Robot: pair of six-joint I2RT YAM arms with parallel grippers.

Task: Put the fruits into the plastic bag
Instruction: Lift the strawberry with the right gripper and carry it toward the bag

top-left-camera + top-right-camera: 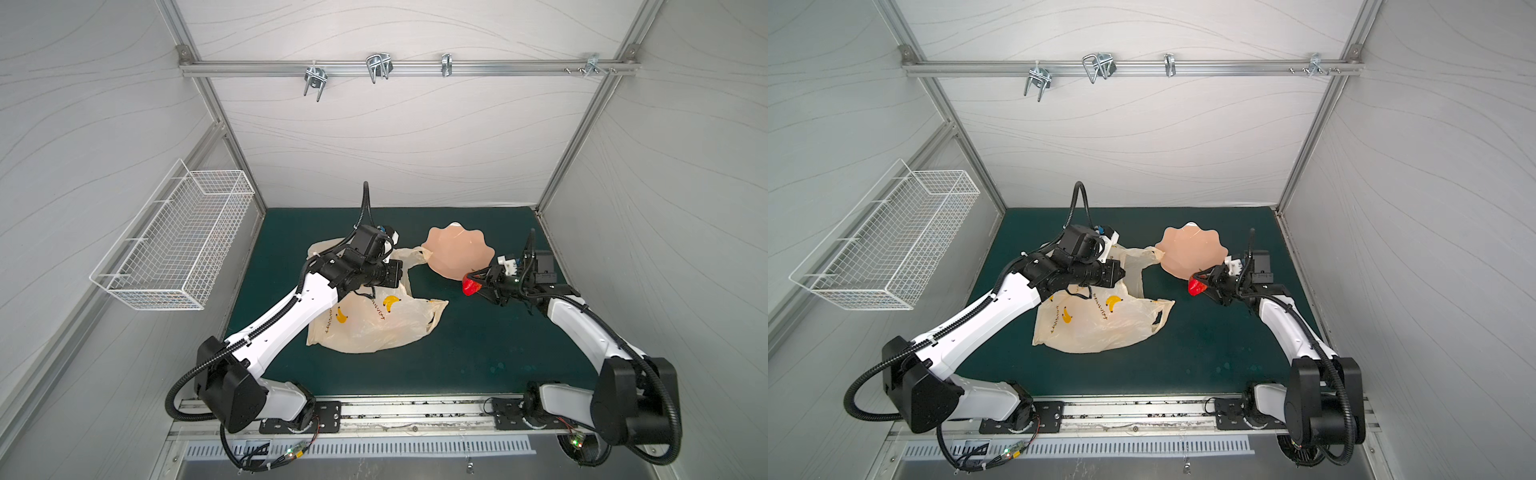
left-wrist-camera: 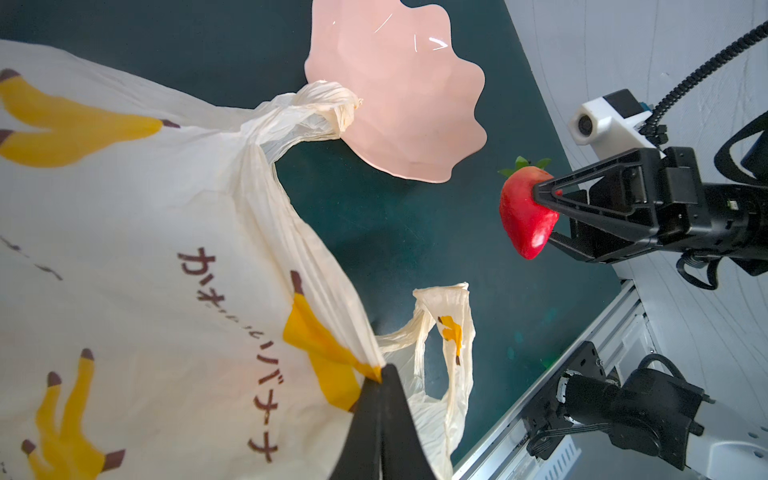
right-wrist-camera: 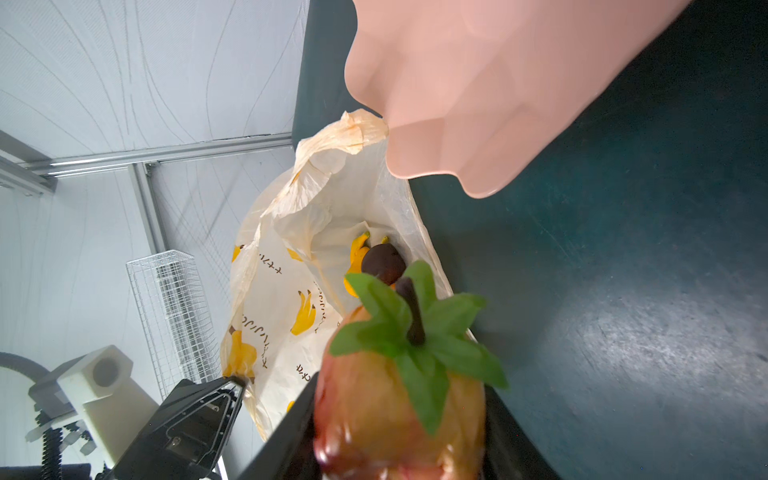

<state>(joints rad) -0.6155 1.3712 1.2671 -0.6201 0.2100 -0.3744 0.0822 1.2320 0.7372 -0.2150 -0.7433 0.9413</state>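
Observation:
The plastic bag (image 1: 374, 328) (image 1: 1096, 328) (image 2: 145, 249) (image 3: 282, 299), cream with printed bananas, lies on the green mat left of centre. My left gripper (image 1: 397, 273) (image 1: 1120, 274) (image 2: 382, 374) is shut on its upper edge and holds the mouth up. Inside the mouth, the right wrist view shows a dark brown fruit (image 3: 382, 264) and a yellow banana (image 3: 357, 253). My right gripper (image 1: 476, 286) (image 1: 1200, 286) (image 2: 542, 216) (image 3: 399, 436) is shut on a red strawberry (image 1: 471, 286) (image 1: 1196, 286) (image 2: 519, 220) (image 3: 374, 407). It hangs above the mat, right of the bag's mouth and in front of the dish.
A pale pink scalloped dish (image 1: 457, 253) (image 1: 1192, 251) (image 2: 399, 95) (image 3: 498, 83) sits just behind the strawberry; one bag handle (image 1: 419, 253) touches its rim. The other handle loop (image 1: 434, 316) lies on the mat. A white wire basket (image 1: 174, 249) (image 1: 888, 245) hangs on the left wall.

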